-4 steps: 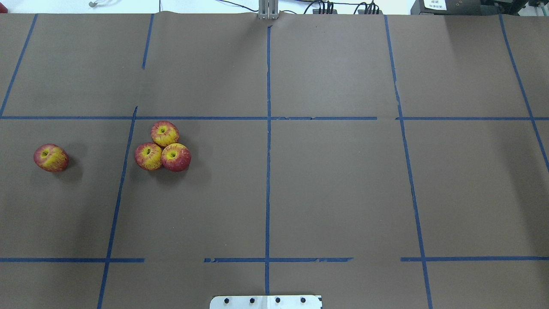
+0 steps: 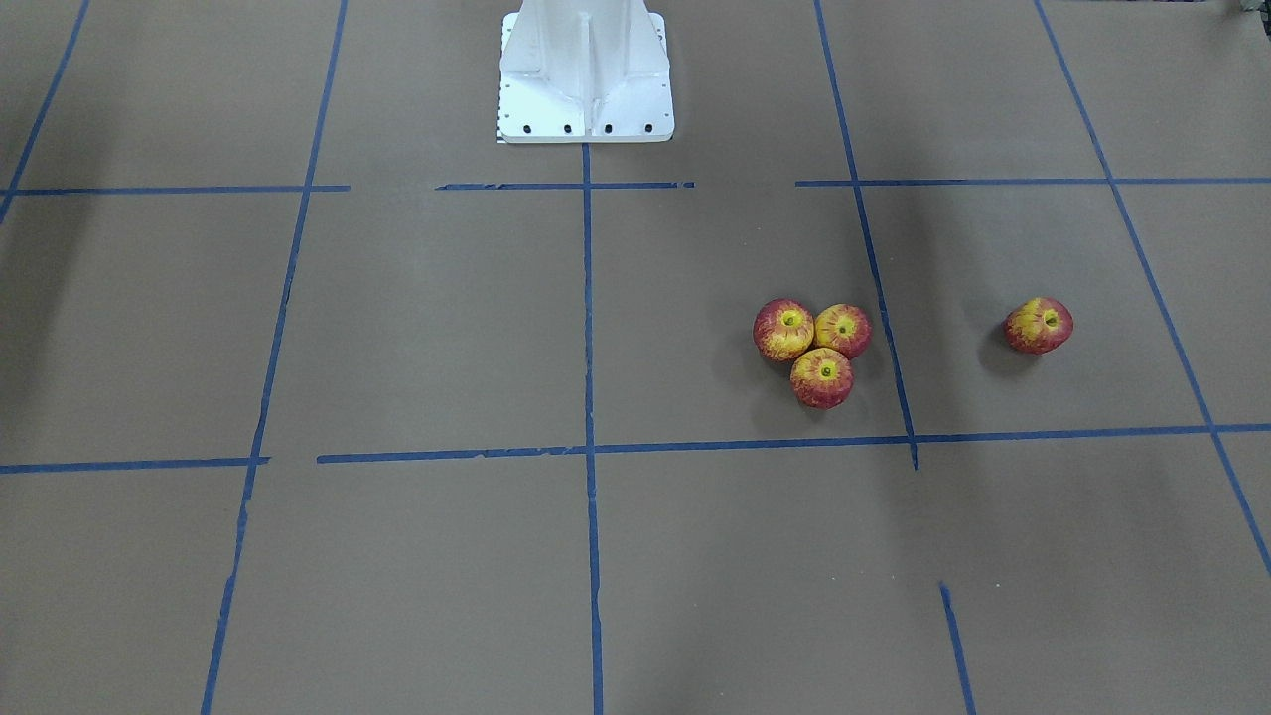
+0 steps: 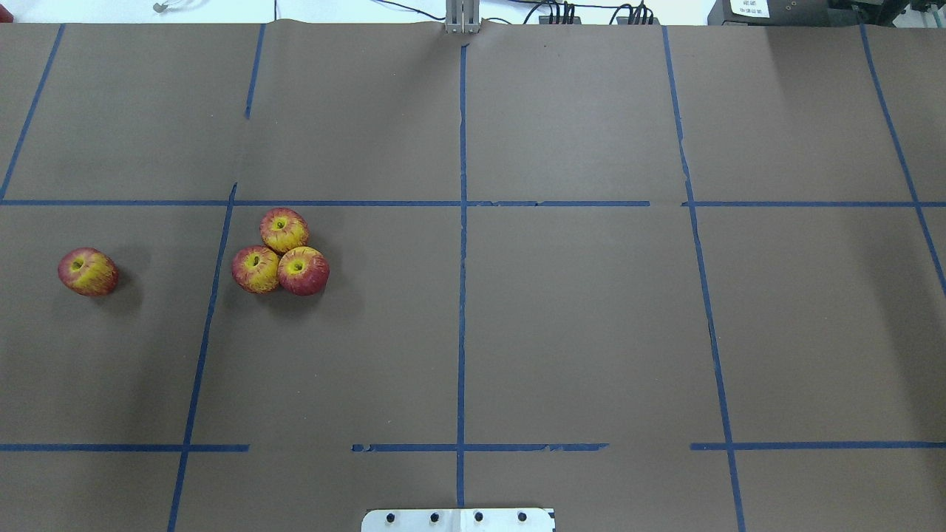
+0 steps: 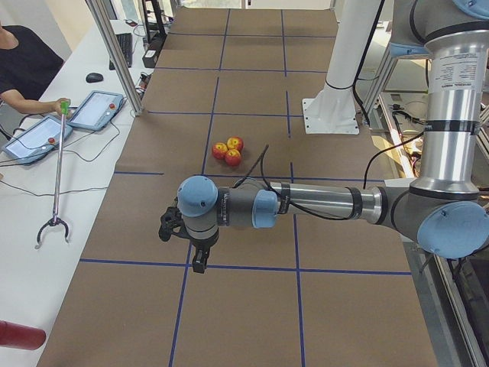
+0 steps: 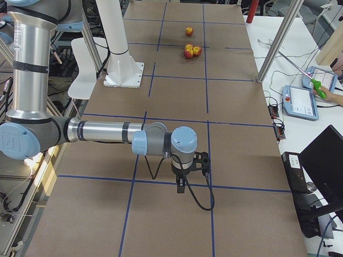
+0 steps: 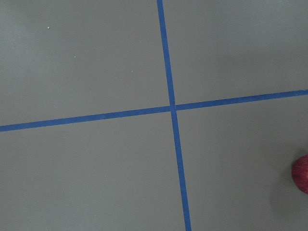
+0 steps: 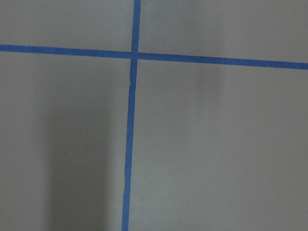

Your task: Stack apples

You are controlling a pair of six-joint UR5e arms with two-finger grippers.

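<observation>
On the robot's left, the lone apple (image 3: pixel 88 271) calls for a centred grasp; the left gripper's (image 4: pixel 199 264) finger spacing cannot be told.

Three apples (image 3: pixel 284 230), red skin streaked with yellow, sit in a tight triangle on the left half of the counter (image 3: pixel 562 332). They touch one another, dimpled tops up. The fourth apple (image 3: pixel 88 271) lies alone well apart, farther left, slightly tilted.

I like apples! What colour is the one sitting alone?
The lone apple is red with yellow streaks, clearest in the overhead view.
</observation>
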